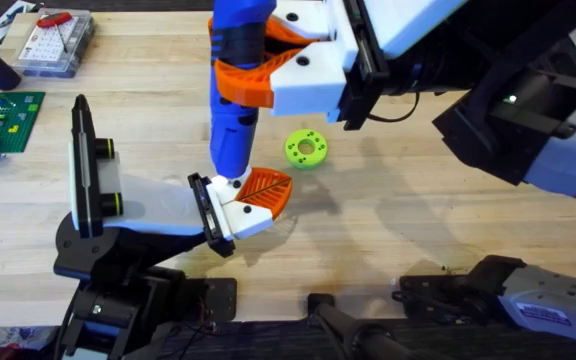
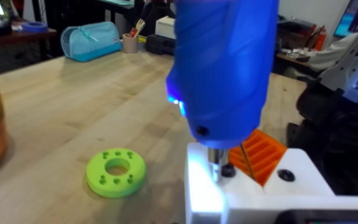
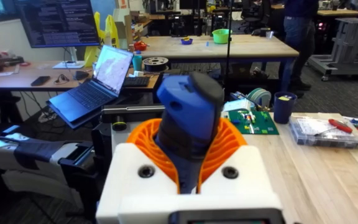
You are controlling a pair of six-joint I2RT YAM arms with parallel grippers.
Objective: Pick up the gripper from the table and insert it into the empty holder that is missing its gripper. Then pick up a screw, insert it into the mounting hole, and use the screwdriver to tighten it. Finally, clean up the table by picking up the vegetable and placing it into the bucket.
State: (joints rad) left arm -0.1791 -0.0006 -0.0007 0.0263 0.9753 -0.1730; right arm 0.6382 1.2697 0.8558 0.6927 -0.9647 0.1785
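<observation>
Nearest us, the right gripper [image 1: 268,70] clamps the screwdriver [image 1: 233,90] upright, tip on a screw in the left gripper [image 1: 258,200], whose opening we cannot tell. Any tilt could slip the tip toward the green disc [image 1: 307,149] at two o'clock.

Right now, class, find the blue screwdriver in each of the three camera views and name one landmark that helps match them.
Overhead: the screwdriver stands upright at top centre, held by the right gripper, tip down on the white-and-orange gripper part.
Left wrist: its blue body is at upper centre, tip at a screw.
Right wrist: its handle rises at centre between orange pads.
Shared landmark: the white-and-orange gripper fingers.
</observation>
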